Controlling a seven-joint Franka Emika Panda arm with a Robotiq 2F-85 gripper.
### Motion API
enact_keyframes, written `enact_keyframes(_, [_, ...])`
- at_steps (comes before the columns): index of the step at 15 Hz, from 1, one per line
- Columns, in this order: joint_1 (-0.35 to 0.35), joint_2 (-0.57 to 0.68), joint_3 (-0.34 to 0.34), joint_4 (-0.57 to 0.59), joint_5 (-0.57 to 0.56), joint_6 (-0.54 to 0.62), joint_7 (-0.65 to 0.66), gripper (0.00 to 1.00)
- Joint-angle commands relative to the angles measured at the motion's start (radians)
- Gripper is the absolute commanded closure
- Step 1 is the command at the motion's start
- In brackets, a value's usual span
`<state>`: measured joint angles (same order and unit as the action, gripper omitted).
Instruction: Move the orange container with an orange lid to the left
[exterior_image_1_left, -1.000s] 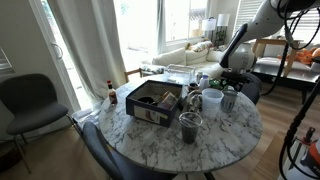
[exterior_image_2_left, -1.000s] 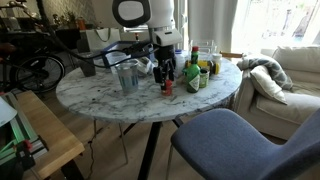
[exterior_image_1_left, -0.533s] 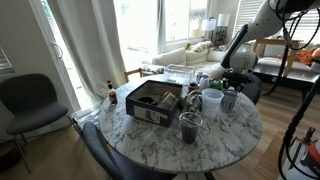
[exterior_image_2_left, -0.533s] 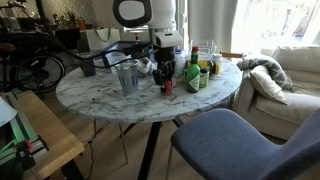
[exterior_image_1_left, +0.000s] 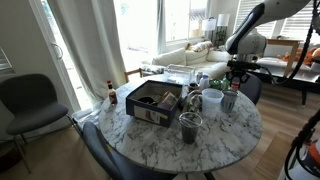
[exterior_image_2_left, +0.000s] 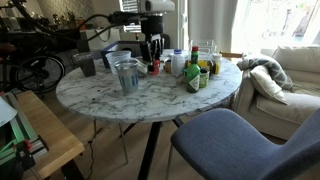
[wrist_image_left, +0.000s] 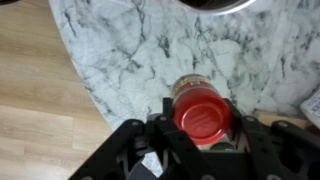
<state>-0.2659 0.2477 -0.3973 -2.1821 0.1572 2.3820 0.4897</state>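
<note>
The orange container with an orange lid (wrist_image_left: 202, 112) fills the lower middle of the wrist view, lid up, with the black fingers pressed on both sides of it. My gripper (wrist_image_left: 202, 122) is shut on it and holds it above the marble table (wrist_image_left: 120, 50), near the table's edge. In an exterior view the gripper (exterior_image_2_left: 152, 52) hangs over the far side of the table with the small orange-red tub (exterior_image_2_left: 154, 67) at its tips, left of the bottles. In an exterior view the gripper (exterior_image_1_left: 236, 78) is above the cups; the tub is at its tips there.
A group of bottles (exterior_image_2_left: 193, 72) and a clear cup (exterior_image_2_left: 127, 75) stand close to the gripper. A black box (exterior_image_1_left: 152, 100), a white cup (exterior_image_1_left: 211, 99), a glass cup (exterior_image_1_left: 190, 126) and a dark bottle with a red cap (exterior_image_1_left: 111, 93) also sit on the table. Chairs (exterior_image_2_left: 230, 140) surround it.
The gripper closed on the orange container beside the bottles, then rose with it and carried it away from the bottles, towards the clear cup.
</note>
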Motion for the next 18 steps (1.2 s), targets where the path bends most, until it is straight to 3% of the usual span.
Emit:
enact_keyframes(1, [0.038, -0.251, 0.002, -0.153, -0.164, -0.073, 0.011, 0.76])
enact_keyframes(6, [0.021, -0.540, 0.129, -0.286, -0.343, -0.151, 0.015, 0.76])
enact_keyframes(10, [0.056, -0.739, 0.271, -0.357, -0.313, -0.270, -0.071, 0.76])
enact_keyframes(15, [0.190, -0.868, 0.413, -0.364, -0.190, -0.408, -0.156, 0.76])
enact_keyframes(16, [0.133, -0.816, 0.407, -0.338, -0.233, -0.361, -0.111, 0.51])
enact_keyframes(18, [0.172, -0.847, 0.437, -0.339, -0.203, -0.396, -0.122, 0.51])
